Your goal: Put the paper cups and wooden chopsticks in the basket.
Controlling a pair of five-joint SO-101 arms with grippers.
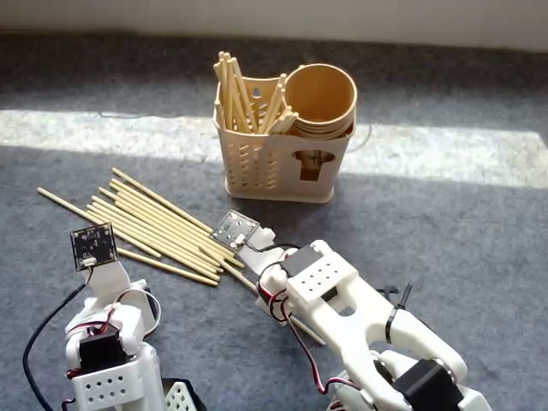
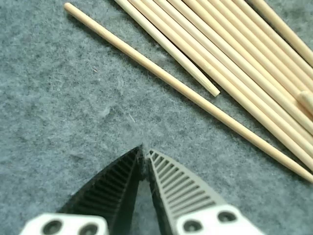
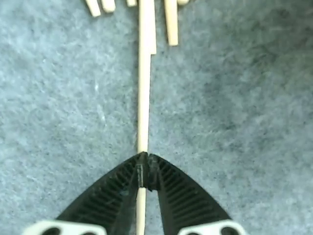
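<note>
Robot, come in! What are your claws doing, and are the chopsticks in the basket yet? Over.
Right gripper shut on one chopstick. Left gripper shut, empty, beside loose chopsticks. Basket holds cups, more chopsticks. Nothing in the way.

The basket (image 1: 278, 163) stands at the far middle of the desk (image 1: 445, 231), with stacked paper cups (image 1: 321, 98) in its right compartment and standing chopsticks (image 1: 244, 94) in its left. In front and to the left, loose chopsticks (image 1: 158, 223) lie side by side on the desk. The left pincer (image 2: 143, 149) is just beside their near edge, and the right pincer (image 3: 144, 159), at their right end, has a single chopstick (image 3: 143, 98) between its tips.
</note>
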